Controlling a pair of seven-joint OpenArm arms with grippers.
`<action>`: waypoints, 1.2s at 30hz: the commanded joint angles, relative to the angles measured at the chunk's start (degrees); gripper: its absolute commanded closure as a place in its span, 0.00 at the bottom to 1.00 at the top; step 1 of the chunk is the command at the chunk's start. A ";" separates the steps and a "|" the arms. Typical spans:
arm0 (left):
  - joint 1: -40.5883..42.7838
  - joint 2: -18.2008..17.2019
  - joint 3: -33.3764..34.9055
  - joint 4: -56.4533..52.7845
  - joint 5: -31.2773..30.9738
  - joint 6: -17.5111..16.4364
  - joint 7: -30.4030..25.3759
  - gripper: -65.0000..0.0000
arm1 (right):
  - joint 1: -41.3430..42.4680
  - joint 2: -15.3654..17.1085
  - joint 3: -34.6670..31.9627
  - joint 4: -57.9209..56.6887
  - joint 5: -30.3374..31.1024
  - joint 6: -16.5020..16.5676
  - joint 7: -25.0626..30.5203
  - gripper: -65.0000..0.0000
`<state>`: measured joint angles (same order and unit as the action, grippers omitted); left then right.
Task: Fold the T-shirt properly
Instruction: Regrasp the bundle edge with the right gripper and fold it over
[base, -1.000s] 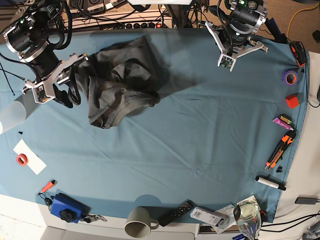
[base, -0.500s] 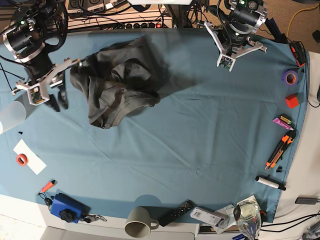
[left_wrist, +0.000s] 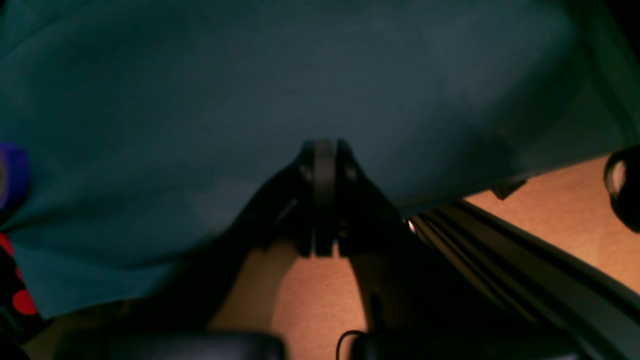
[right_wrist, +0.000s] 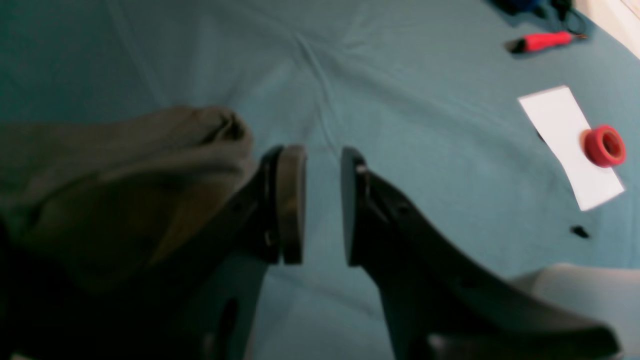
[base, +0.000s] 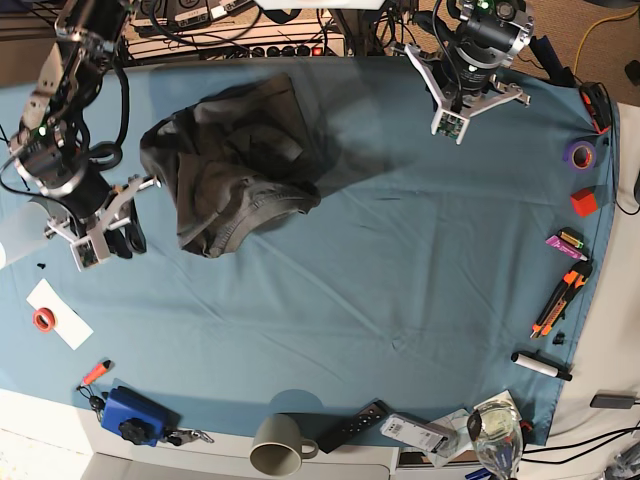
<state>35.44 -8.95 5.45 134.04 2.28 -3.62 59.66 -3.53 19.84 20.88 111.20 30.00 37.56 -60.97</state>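
Base view: T-shirt (base: 232, 170) lies bunched and wrinkled at about 10 o'clock on the tabletop (base: 400, 270), not folded yet. Right claw (base: 122, 238) sits just beside its 9 o'clock edge, empty; left claw (base: 452, 112) parked at 1 o'clock, well apart. Left wrist view: left claw (left_wrist: 324, 150) pressed together, nothing held, blue cloth and brown floor below. Right wrist view: right claw (right_wrist: 323, 200) parted, empty, T-shirt (right_wrist: 120, 190) heap beside its left finger. Best: pinch one clean hem or shoulder layer, then spread flat before folding.
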 joint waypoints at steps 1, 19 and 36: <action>0.31 -0.09 0.00 0.96 0.24 0.20 -1.05 1.00 | 2.49 0.81 -1.27 -1.03 0.76 0.07 0.31 0.80; 0.28 -0.11 -0.02 0.96 0.24 0.22 -2.73 1.00 | 15.89 0.79 -9.60 -16.04 4.81 -1.42 -9.79 0.59; 0.26 -0.11 -0.02 0.96 0.24 0.22 -2.73 1.00 | 17.46 0.79 -21.27 -23.43 6.03 -6.97 -19.03 0.84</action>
<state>35.48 -8.93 5.50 134.04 2.33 -3.62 58.13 12.47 19.84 -0.67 86.94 35.35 30.68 -80.90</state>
